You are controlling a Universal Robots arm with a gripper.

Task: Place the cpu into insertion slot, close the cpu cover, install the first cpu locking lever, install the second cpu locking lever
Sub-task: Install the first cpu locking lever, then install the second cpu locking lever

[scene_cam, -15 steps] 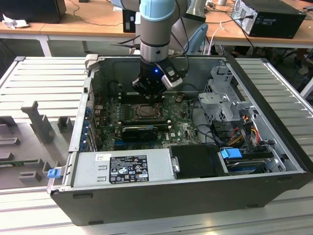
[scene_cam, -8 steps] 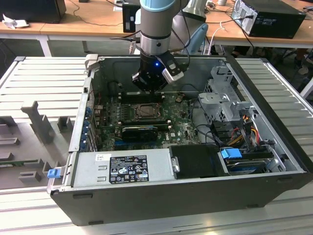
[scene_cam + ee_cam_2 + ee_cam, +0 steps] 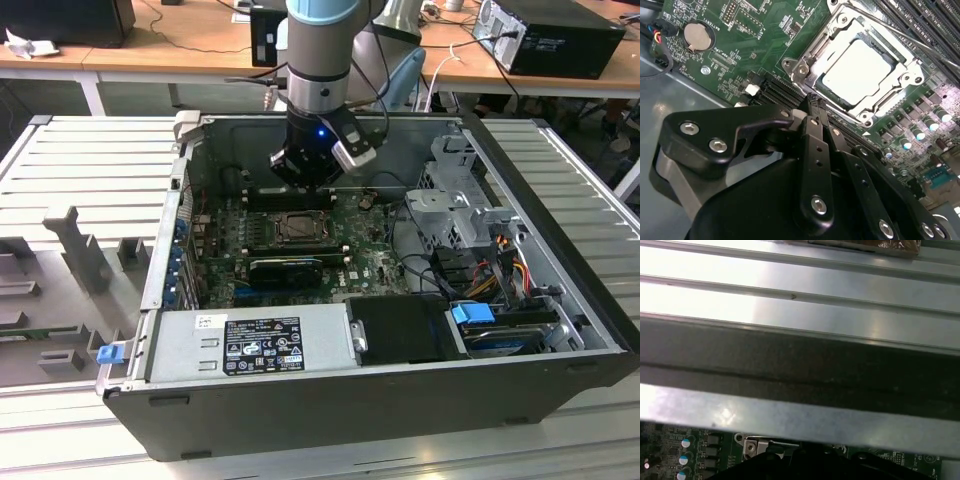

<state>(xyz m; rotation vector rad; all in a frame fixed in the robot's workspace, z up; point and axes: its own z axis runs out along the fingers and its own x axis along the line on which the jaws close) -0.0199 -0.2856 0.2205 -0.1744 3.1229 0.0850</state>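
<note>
One cpu (image 3: 856, 70) sits in the insertion slot (image 3: 805, 82) under the closed cpu cover (image 3: 900, 77), at six o'clock of the gripper (image 3: 815, 100), whose fingers (image 3: 816, 145) are clenched on nothing.

No wording is coming through clearly enough to read. In the exterior view a black-and-white label (image 3: 262, 345) is sitting on the grey power supply (image 3: 325, 335), its print too small. In the second wrist view tiny white lettering is running across the green circuit board (image 3: 765, 35) beside the coin battery (image 3: 695, 36), too fine to make out.
</note>
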